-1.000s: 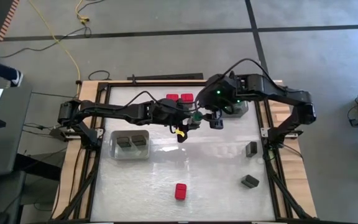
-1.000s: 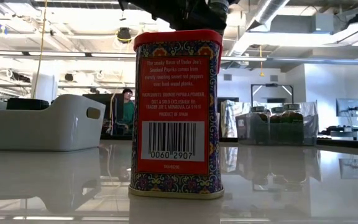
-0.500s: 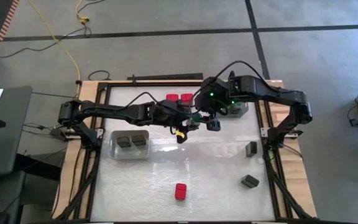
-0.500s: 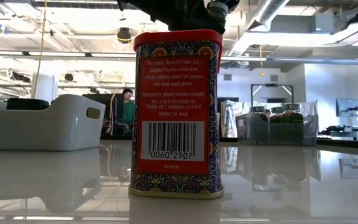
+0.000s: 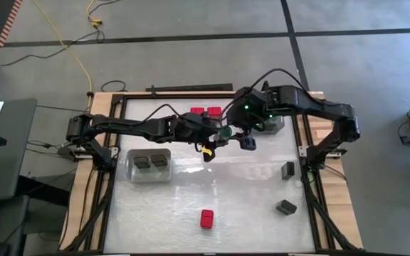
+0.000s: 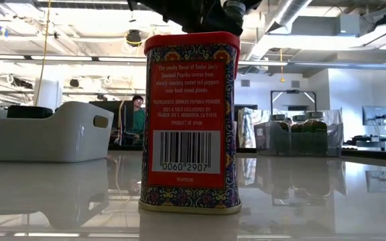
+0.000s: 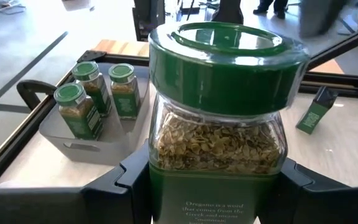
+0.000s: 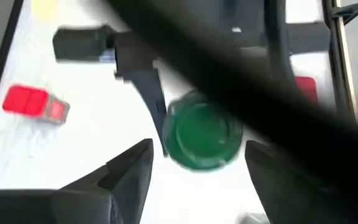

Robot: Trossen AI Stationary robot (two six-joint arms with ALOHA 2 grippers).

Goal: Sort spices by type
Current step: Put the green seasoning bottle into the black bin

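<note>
High view showed the table crossed by both arms, meeting near its middle. Going from the left: the left arm stretched across, and the left gripper (image 5: 216, 135) was clenched on a green-lidded jar (image 7: 219, 118); in its wrist view the jar sat upright between the two fingers (image 7: 126, 177), filled with dried green flakes, its lid well above the jaws. It was probably held low on the body so that the lid stayed free for the other arm to reach.

Below and behind that gripper, a grey tray (image 5: 148, 166) held two dark tins, already grouped. Beyond the left jaws, at the far edge, two red tins (image 5: 205, 112) stood side by side, and one more red tin (image 5: 206, 218) stood alone at the near edge, well apart from both grippers; the low view saw it up close.

Next came the right gripper (image 5: 247, 140), just beside the left one. Its wrist camera looked down on the green lid (image 8: 201, 134), which lay between its spread fingers (image 8: 132, 168) but past their tips, so the jaws stood released and gripped nothing. This looked like a hand-over being lined up, judging by the two grippers facing the same jar.

Behind the right gripper, a clear tray (image 7: 73, 140) held three more green-lidded jars, the likely destination. Farther right, two dark tins (image 5: 287, 170) remained loose, unsorted.
</note>
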